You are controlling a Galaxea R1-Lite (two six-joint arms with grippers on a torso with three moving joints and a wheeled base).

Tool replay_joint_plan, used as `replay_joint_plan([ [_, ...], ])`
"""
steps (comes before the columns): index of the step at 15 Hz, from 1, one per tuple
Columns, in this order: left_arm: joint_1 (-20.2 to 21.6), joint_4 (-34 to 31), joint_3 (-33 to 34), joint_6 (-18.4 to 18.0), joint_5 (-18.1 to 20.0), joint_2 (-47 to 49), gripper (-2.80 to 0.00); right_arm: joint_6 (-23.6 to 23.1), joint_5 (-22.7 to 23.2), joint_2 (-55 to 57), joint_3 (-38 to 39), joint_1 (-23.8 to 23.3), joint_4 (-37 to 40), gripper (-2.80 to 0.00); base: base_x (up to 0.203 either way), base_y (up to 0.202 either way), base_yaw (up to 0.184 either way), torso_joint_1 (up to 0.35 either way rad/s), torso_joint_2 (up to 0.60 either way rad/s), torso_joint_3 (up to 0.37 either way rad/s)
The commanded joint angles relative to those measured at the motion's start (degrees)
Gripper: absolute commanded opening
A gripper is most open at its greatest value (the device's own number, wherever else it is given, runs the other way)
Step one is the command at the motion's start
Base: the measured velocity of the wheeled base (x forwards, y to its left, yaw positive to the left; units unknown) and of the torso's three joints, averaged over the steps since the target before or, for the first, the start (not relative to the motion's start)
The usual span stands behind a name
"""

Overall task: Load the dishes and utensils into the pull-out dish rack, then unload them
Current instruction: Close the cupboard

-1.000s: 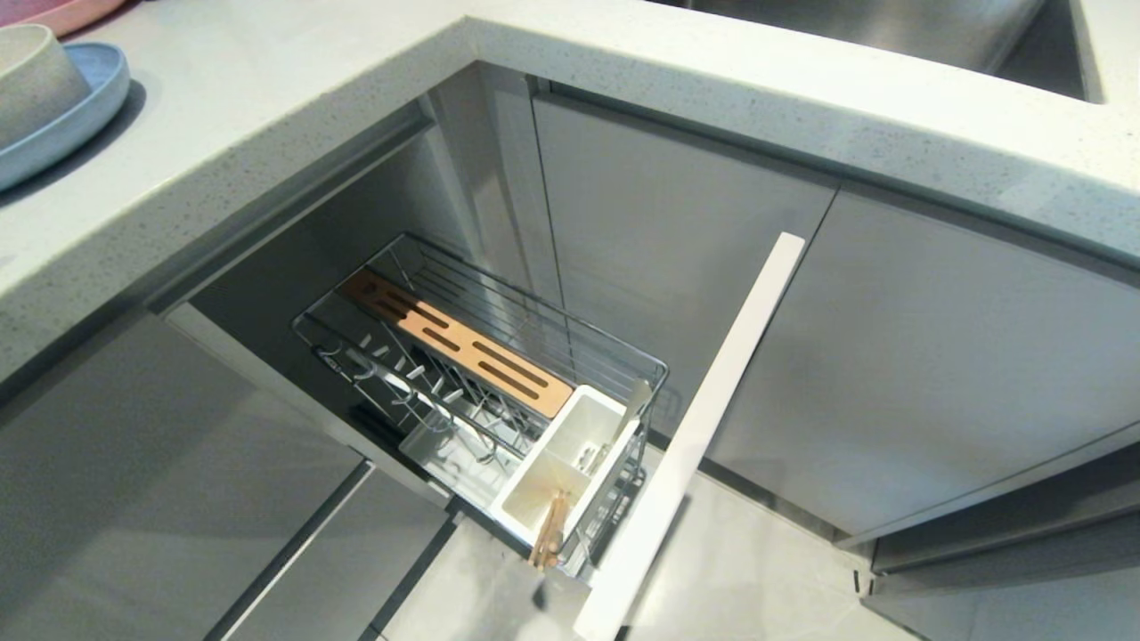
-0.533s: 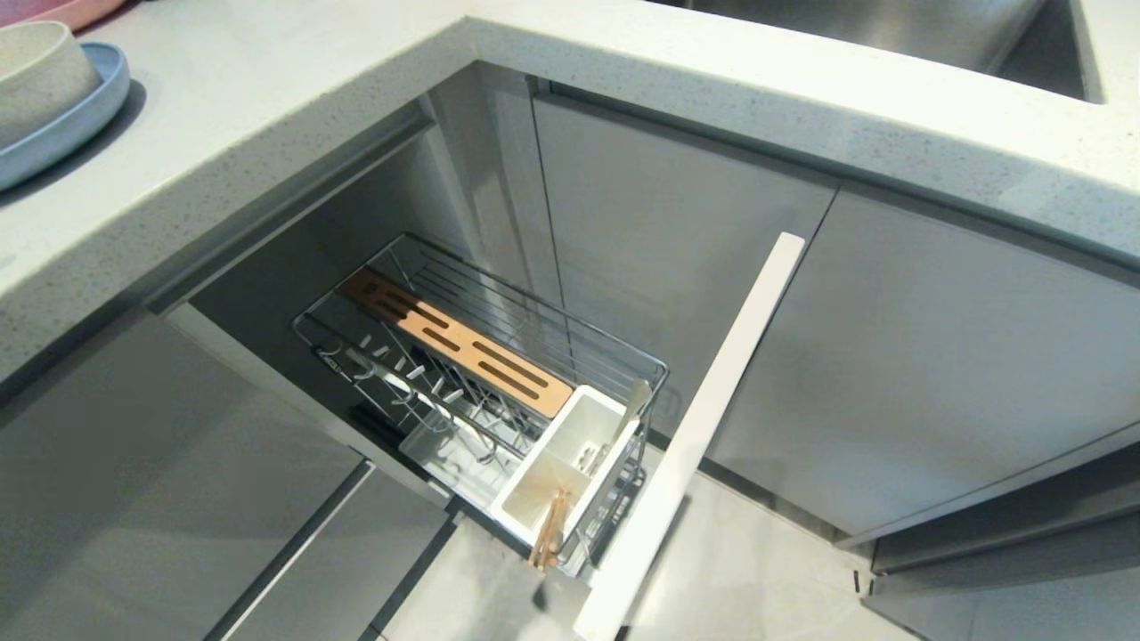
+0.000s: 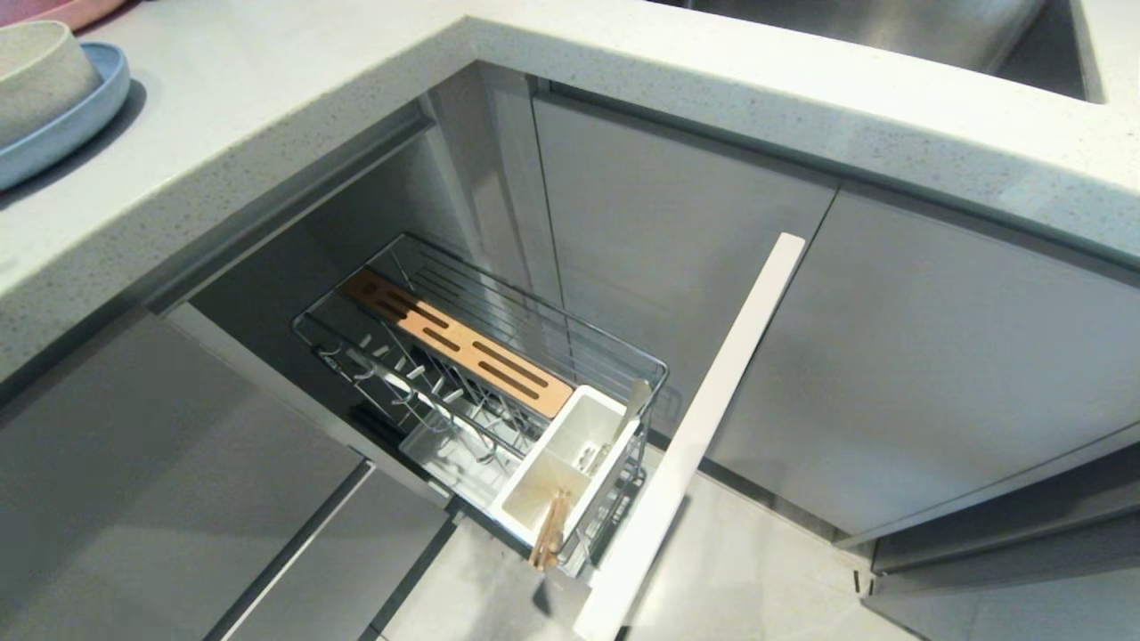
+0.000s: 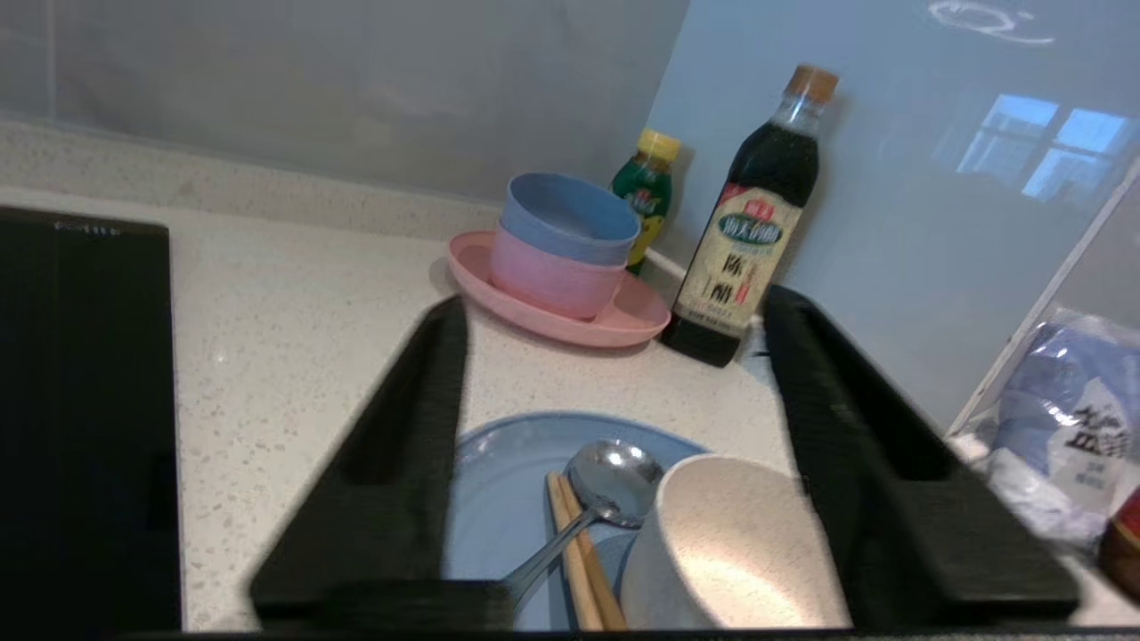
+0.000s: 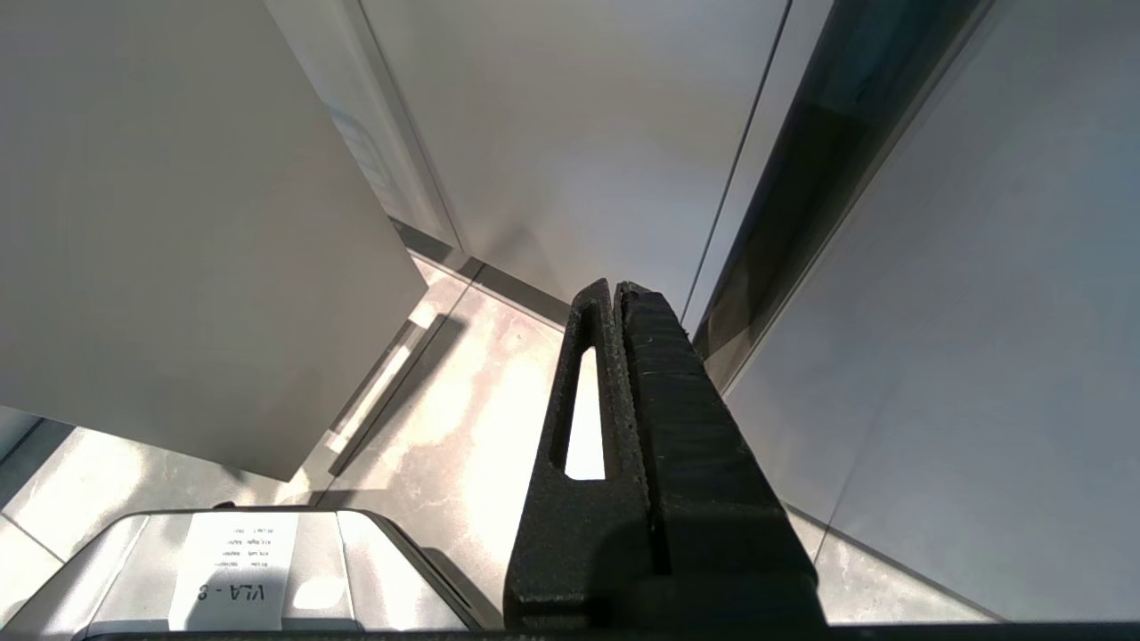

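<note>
In the left wrist view my left gripper [image 4: 616, 303] is open above the pale-blue plate [image 4: 499, 499] on the counter. On the plate lie a silver spoon [image 4: 614, 476], wooden chopsticks [image 4: 579, 552] and the off-white bowl [image 4: 739, 552], all between the fingers, none gripped. The head view shows the bowl [image 3: 40, 76] and plate [image 3: 80, 116] at the far left. The pull-out dish rack [image 3: 534, 303] stands open below; its white caddy [image 3: 534, 485] holds chopsticks [image 3: 548, 534] and a spoon [image 3: 634, 405]. My right gripper [image 5: 616, 287] is shut, parked low by the cabinets.
A pink plate [image 4: 623, 320] with stacked pink and blue bowls [image 4: 561, 240], a dark vinegar bottle [image 4: 753, 223] and a small green bottle [image 4: 643, 191] stand beyond the blue plate. A black cooktop [image 4: 80, 401] is beside it. The rack's door front [image 3: 704, 427] juts out.
The off-white bowl on the blue plate has shifted slightly and settled. Nothing else in the head view has moved.
</note>
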State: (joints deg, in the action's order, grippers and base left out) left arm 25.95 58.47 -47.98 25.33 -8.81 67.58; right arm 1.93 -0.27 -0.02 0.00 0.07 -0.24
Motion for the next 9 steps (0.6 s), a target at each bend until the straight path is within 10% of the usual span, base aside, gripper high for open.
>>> replay_joint_plan([
  [1,0.0,-0.6,-0.2,0.1,0.1,-3.0,-2.80,0.0,0.0,-0.2,0.1,0.1,0.0,-2.80,0.000,0.000,0.000,0.000,0.00,0.000],
  [6,-1.6,-20.6,-14.4,-1.3,2.0,-5.7,-2.80,0.0,0.0,-0.2,0.1,0.0,0.0,-2.80,0.000,0.000,0.000,0.000,0.00,0.000],
  [9,-10.2,-36.8,-29.2,-1.1,-1.7,-5.5,-2.80,0.0,0.0,-0.2,0.1,0.0,0.0,-2.80,0.000,0.000,0.000,0.000,0.00,0.000],
])
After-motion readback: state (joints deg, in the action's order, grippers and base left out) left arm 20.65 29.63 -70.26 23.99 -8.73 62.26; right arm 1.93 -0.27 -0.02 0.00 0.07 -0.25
